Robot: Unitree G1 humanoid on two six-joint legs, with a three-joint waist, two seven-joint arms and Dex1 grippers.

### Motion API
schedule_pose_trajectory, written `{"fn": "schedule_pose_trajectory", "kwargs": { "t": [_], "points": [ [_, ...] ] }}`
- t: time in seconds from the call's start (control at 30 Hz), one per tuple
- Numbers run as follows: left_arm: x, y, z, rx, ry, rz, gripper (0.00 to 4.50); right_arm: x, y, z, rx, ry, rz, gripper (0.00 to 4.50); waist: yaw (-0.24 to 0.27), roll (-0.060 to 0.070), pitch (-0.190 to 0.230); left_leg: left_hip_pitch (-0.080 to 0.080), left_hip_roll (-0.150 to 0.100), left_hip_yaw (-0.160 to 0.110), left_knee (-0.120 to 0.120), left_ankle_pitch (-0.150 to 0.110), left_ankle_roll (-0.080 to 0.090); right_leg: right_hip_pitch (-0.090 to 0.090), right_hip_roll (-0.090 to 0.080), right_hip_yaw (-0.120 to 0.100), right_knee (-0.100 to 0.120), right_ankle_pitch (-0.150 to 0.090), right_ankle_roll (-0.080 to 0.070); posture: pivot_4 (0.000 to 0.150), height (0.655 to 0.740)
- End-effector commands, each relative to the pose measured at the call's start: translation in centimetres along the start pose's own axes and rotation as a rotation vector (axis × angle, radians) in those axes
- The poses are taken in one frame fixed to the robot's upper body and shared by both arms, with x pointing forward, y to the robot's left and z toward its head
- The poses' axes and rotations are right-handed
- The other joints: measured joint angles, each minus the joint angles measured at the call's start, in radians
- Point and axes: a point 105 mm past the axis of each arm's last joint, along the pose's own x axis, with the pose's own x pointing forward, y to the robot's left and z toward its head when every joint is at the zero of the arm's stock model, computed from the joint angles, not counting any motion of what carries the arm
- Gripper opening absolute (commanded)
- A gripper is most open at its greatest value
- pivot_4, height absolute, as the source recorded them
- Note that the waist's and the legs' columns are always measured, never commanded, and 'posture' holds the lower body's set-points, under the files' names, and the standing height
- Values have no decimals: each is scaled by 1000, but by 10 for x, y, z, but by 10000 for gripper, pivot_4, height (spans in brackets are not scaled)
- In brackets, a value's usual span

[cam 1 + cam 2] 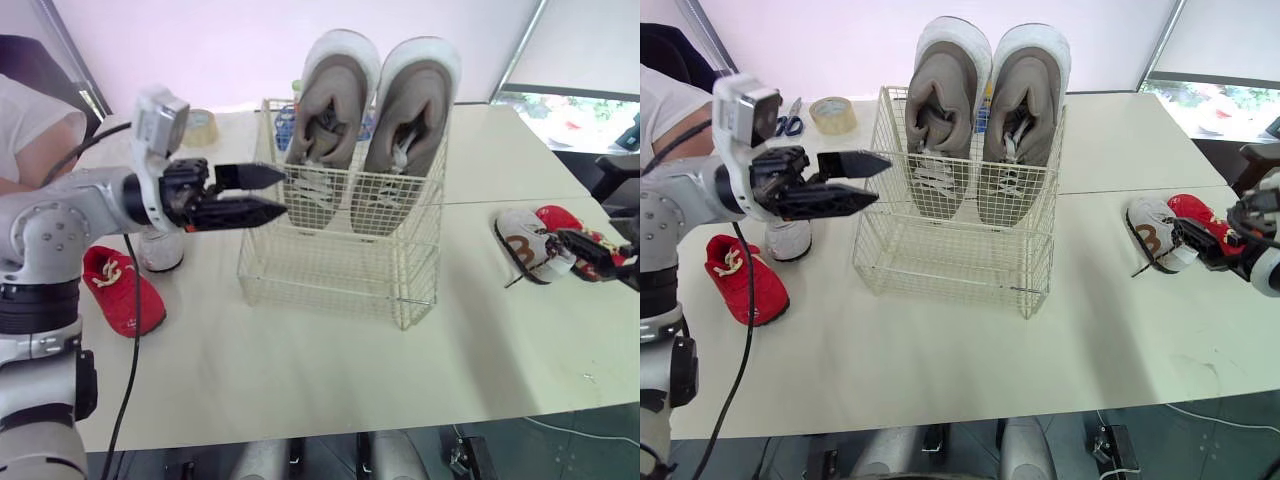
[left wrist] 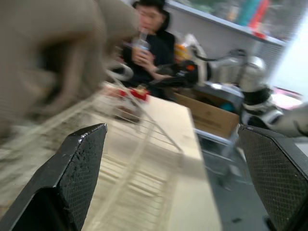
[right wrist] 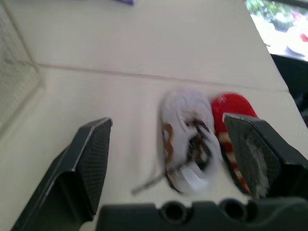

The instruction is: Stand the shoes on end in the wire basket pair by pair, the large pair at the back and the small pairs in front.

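Black mesh-textured fingers of the left claw (image 1: 264, 194) stand apart with nothing between them. They are held level at the upper left rim of the wire basket (image 1: 330, 270); whether the tips touch the wire cannot be told. Inside the basket, the large pair (image 1: 370, 120) of grey-brown shoes with white soles stands on end along the back. The two shoes are side by side, heels up and toes down among the wires.

Under the left arm, a small red shoe (image 1: 120, 290) lies on the tabletop (image 1: 300, 380) to the left of the basket. Just behind it is a small white shoe (image 1: 160, 250), partly hidden by the arm. Farther back on that side lie a roll of tape (image 1: 832, 113) and scissors (image 1: 790, 123). A person's white sleeve (image 1: 35, 130) shows at the edge.

The right claw (image 3: 167, 121) is likewise spread wide and empty, low over the tabletop and well to the right of the basket. Just ahead of its fingers lie a white shoe with a brown mark (image 3: 185, 144) and a second red shoe (image 3: 231, 110), close beside each other, the red one on the outer side.

In the left wrist view, a seated person in dark clothes (image 2: 149, 43) holds a cup beyond the far end of the tabletop.
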Motion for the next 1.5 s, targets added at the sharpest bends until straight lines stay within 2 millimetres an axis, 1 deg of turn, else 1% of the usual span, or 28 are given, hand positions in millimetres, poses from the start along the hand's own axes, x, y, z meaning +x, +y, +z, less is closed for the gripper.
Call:
{"fn": "schedule_pose_trajectory", "kwargs": {
  "t": [0.03,0.17,0.27,0.4,0.5,0.73,0.87,0.93,1.0,1.1,1.17,1.23,1.27,1.3,1.4,1.47,1.5],
  "points": [
    [6,-8,2,34,7,-48,44587,0,-14,-6,2,-40,-39,40170,1,0,0,0,0,0,0,0,0,0,0,0,0,0,0,1500,7400],
    [10,-11,-1,21,0,-53,44587,15,-20,-29,51,-9,-20,40170,1,0,0,1,0,0,1,0,0,1,0,0,0,0,-1,1500,7400],
    [11,-13,-3,17,1,-51,44587,22,-23,-37,68,-1,-11,40170,1,1,0,1,0,0,1,0,0,1,0,0,-1,0,-1,1500,7400],
    [12,-18,-6,17,10,-37,44587,42,-37,-58,89,38,-42,40170,-1,1,0,1,0,0,1,0,0,1,0,0,-1,0,-1,1500,7400],
    [12,-19,-5,17,7,-25,44587,50,-39,-62,106,38,-25,40170,2,1,0,1,0,0,1,1,0,1,0,0,-1,0,-1,1500,7400],
    [11,-19,-6,25,4,13,44587,71,-38,-79,144,71,-7,40170,1,1,0,1,0,0,1,1,-1,2,1,0,0,0,-1,1500,7400],
    [11,-19,-7,26,15,27,44587,78,-38,-89,164,108,-5,40170,1,1,0,2,0,0,1,1,-1,2,1,0,0,0,-1,1500,7400],
    [10,-18,-7,30,17,34,44587,79,-38,-90,176,102,-4,40170,2,1,0,2,0,0,1,1,-1,2,1,0,0,1,-1,1500,7400],
    [10,-17,-6,34,17,39,45000,80,-39,-89,186,97,-8,34793,1,2,0,2,0,0,1,1,-1,2,1,0,0,1,-1,1500,7400],
    [9,-16,-5,40,19,45,45000,82,-38,-83,194,68,-7,22149,1,2,0,2,0,0,1,1,-1,2,1,0,0,1,-1,1500,7400],
    [9,-15,-5,43,20,47,45000,83,-38,-79,193,49,-10,12137,0,2,0,2,0,0,1,1,-1,2,1,0,0,1,-1,1500,7400],
    [10,-13,-5,48,19,48,45000,82,-38,-71,190,18,-11,5223,1,2,0,2,0,0,1,1,-1,2,1,0,0,1,-1,1500,7400],
    [11,-12,-4,49,18,48,45000,81,-38,-66,184,-2,-12,2501,1,2,0,2,0,0,1,1,-1,2,1,0,0,1,-1,1500,7400],
    [11,-11,-4,50,17,49,45000,79,-39,-58,172,-28,-21,1252,1,2,0,2,0,0,1,1,-1,2,1,0,0,1,-1,1500,7400],
    [11,-8,-3,51,14,52,45000,67,-44,-33,131,-102,-64,1252,3,3,0,2,0,0,1,1,-1,2,1,0,0,1,-1,1500,7400],
    [9,-5,1,43,-4,57,45000,56,-46,-10,81,-171,-90,1252,3,4,0,2,0,0,1,1,-1,2,1,0,0,1,0,1500,7400],
    [8,-4,4,36,-19,58,45000,47,-47,10,39,-227,-114,1252,2,4,0,2,0,0,1,1,-1,2,1,0,0,1,0,1500,7400]
  ]
}}
